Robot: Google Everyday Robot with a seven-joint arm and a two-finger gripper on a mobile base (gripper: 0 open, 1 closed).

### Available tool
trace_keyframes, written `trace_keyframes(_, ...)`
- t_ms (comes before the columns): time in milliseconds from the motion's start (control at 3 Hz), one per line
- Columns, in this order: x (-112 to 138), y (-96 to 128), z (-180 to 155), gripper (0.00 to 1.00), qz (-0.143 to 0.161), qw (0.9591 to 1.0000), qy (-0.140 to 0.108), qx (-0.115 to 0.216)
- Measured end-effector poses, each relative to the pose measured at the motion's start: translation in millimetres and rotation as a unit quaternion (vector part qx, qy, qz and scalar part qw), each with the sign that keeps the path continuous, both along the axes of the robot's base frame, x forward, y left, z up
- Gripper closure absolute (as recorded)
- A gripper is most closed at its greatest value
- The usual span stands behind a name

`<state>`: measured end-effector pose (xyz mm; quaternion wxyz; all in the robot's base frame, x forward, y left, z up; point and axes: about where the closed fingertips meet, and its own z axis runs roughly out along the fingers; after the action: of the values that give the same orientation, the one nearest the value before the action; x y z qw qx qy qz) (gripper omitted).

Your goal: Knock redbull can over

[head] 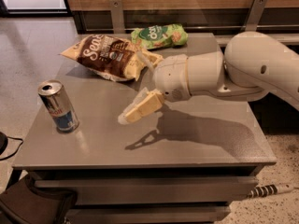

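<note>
The redbull can [58,106], slim, silver and blue with a pull-tab top, stands upright near the left edge of the grey table [187,143]. My gripper [127,117] hangs just above the table's middle and points down-left towards the can. It is about a hand's width to the can's right and does not touch it. Its cream fingers [142,107] are spread apart and hold nothing. The white arm [243,71] reaches in from the right.
A brown-and-cream chip bag [105,56] lies at the back left of the table, just behind my wrist. A green snack bag [160,36] lies at the back edge. A wooden wall with metal brackets stands behind. Floor lies to the left, and a cable to the lower right.
</note>
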<state>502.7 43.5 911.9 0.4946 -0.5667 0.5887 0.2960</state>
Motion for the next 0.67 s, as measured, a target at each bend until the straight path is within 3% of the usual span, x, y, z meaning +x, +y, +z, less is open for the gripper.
trace_keyframes(667,6,74,-15,0.00,0.016,0.9973,0.004,0.071)
